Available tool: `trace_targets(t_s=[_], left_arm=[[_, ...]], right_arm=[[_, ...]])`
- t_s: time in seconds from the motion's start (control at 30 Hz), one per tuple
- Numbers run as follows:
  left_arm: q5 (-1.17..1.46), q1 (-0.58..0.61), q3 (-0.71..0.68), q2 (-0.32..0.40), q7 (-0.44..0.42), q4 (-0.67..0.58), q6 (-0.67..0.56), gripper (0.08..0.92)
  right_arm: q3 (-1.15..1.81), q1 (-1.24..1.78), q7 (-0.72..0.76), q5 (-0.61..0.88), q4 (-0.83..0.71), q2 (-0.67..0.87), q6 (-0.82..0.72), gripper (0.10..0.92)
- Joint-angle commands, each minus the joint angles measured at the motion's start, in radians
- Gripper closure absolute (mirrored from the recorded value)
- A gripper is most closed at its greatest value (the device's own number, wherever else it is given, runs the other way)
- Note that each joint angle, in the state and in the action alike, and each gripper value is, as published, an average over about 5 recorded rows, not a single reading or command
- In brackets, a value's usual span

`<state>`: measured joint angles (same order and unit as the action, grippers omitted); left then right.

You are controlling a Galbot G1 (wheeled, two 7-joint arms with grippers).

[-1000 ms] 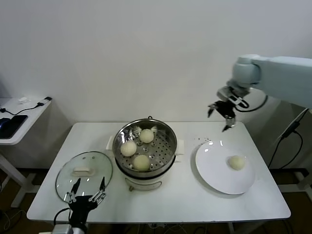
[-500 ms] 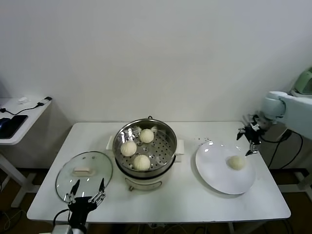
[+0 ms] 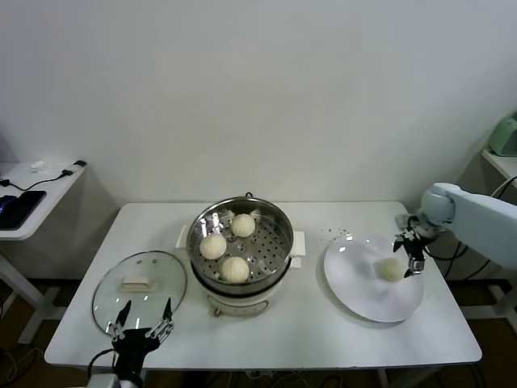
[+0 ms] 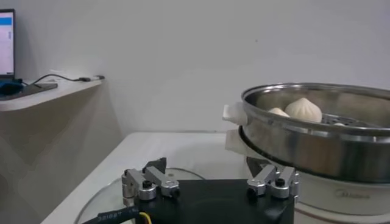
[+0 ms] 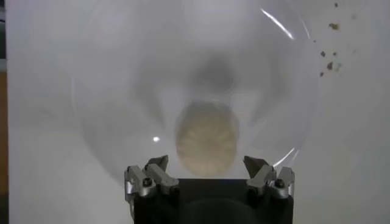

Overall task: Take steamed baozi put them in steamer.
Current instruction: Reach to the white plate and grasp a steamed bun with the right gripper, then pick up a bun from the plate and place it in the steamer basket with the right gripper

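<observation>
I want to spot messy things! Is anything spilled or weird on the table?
Yes, a little. Some small dark crumbs lie scattered on the white table, just beyond the plate on its steamer side. The right wrist view shows them too. Everything else sits upright and tidy.

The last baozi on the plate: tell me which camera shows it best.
The right wrist view: the last baozi fills the middle of the picture on the plate, seen between the open right gripper. The head view shows it small, just beside that gripper. The left wrist view does not show it.
</observation>
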<state>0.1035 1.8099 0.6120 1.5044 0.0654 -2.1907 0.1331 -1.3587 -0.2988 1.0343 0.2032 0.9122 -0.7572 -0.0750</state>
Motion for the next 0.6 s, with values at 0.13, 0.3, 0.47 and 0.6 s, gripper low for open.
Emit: trace_targets(t_s=[0.13,0.3,0.47,0.6], left_arm=[[0.002,-0.002,0.0,-0.003,-0.001,0.006,0.0,0.177],[0.003,-0.002,0.0,-0.003,0.0,0.005,0.0,0.177],[0.003,-0.001,-0.002,-0.002,0.0,0.002,0.001,0.177],[0.004,0.001,-0.001,-0.003,0.0,-0.004,0.003,0.177]], right_arm=[[0.131,0.124,-0.024,-0.051,-0.098,-0.059,-0.012,0.203],[0.129,0.123,-0.022,-0.055,-0.097,-0.066,-0.014,0.211],[0.122,0.105,-0.018,-0.051,-0.077,-0.06,-0.019,0.305],[0.05,0.017,-0.014,-0.015,-0.008,-0.029,-0.034,0.351]])
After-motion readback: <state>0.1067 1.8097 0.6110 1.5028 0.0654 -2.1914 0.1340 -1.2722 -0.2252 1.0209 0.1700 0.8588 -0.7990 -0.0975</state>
